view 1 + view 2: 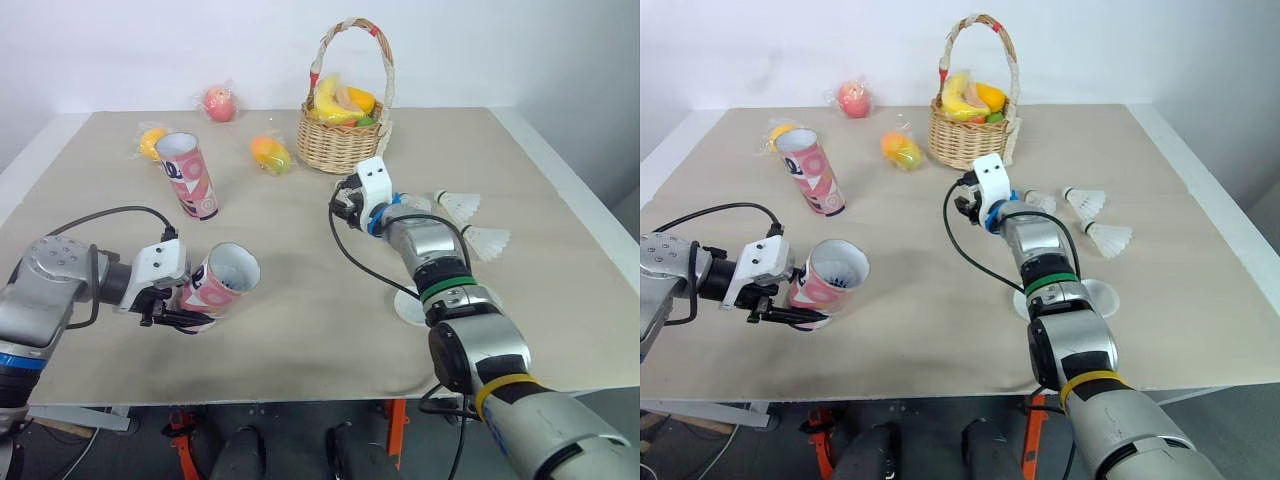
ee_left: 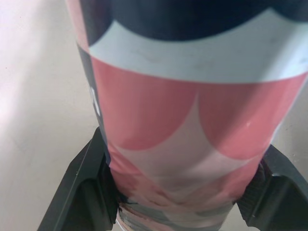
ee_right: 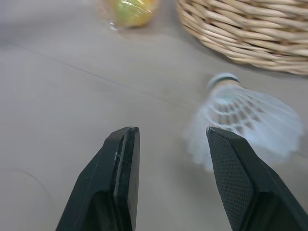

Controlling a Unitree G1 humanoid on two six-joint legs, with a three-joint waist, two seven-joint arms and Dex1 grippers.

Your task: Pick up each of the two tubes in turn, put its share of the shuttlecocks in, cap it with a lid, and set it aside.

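My left gripper [image 1: 175, 305] is shut on a pink patterned tube [image 1: 220, 282] near the table's front left. The tube is tilted, its open mouth facing up and to the right. In the left wrist view both fingers [image 2: 82, 185] press the tube's [image 2: 192, 125] sides. A second tube [image 1: 188, 175] stands open at the back left. My right gripper [image 1: 345, 200] is open, low over the table in front of the basket. A white shuttlecock [image 3: 245, 120] lies just beyond one fingertip, not between the fingers. Three more shuttlecocks [image 1: 458, 205] [image 1: 487, 242] lie to its right. A white lid [image 1: 1100, 298] sits partly under my right forearm.
A wicker basket [image 1: 345, 140] of fruit stands at the back centre, close behind my right gripper. Wrapped fruits lie behind: a red one [image 1: 220, 103], an orange one [image 1: 152, 142] beside the second tube, and another [image 1: 270, 152] left of the basket.
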